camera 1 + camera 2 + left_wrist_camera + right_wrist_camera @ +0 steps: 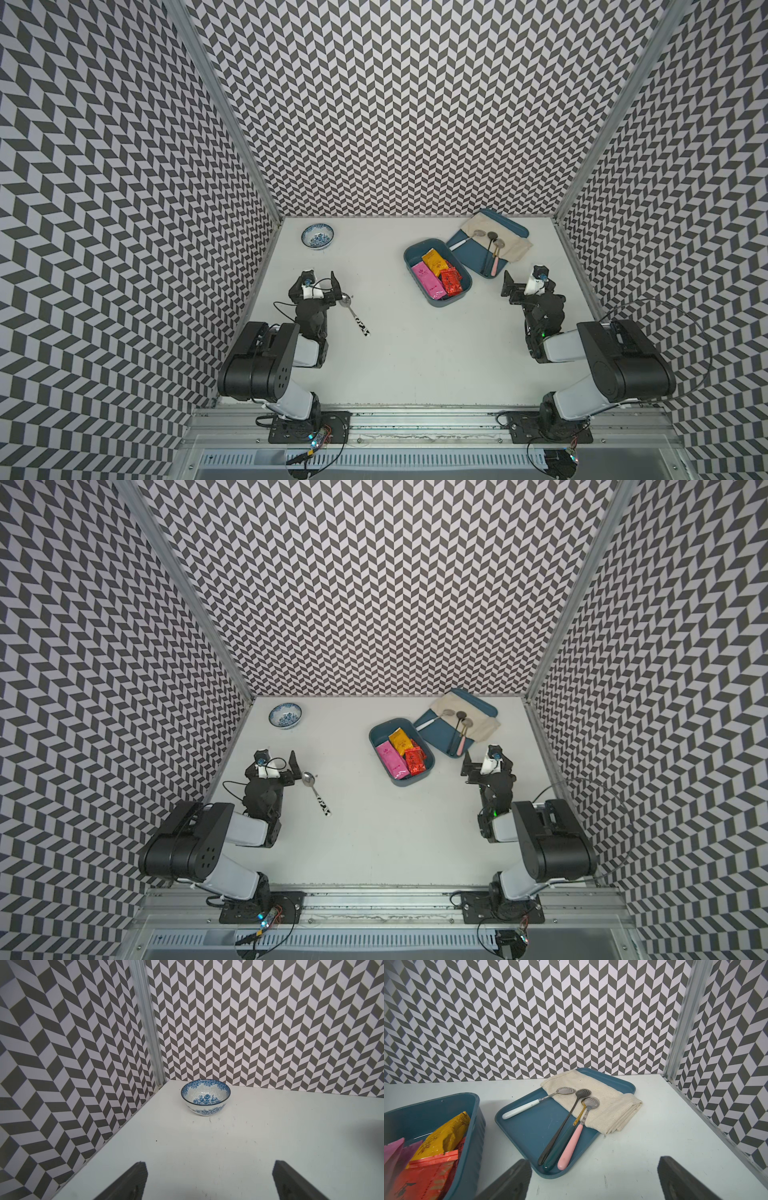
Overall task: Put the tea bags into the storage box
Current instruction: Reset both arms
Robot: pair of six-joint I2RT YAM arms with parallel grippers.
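Foil tea bags (436, 274) seem all to lie inside the teal storage box (451, 302), left gripper (208, 1164) and right gripper (593, 1162) both spread, empty — our worry: the right one, near the box, clipping its wall in any sweep.

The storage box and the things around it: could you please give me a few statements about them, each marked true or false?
1. All the visible tea bags lie inside the storage box. True.
2. The right gripper holds a red tea bag. False: it is open and empty, beside the box.
3. The spoon with the patterned handle lies on the table near the left gripper. True.
4. The bowl sits on the tray. False: it stands on the bare table near the far corner; the tray holds spoons and a cloth.
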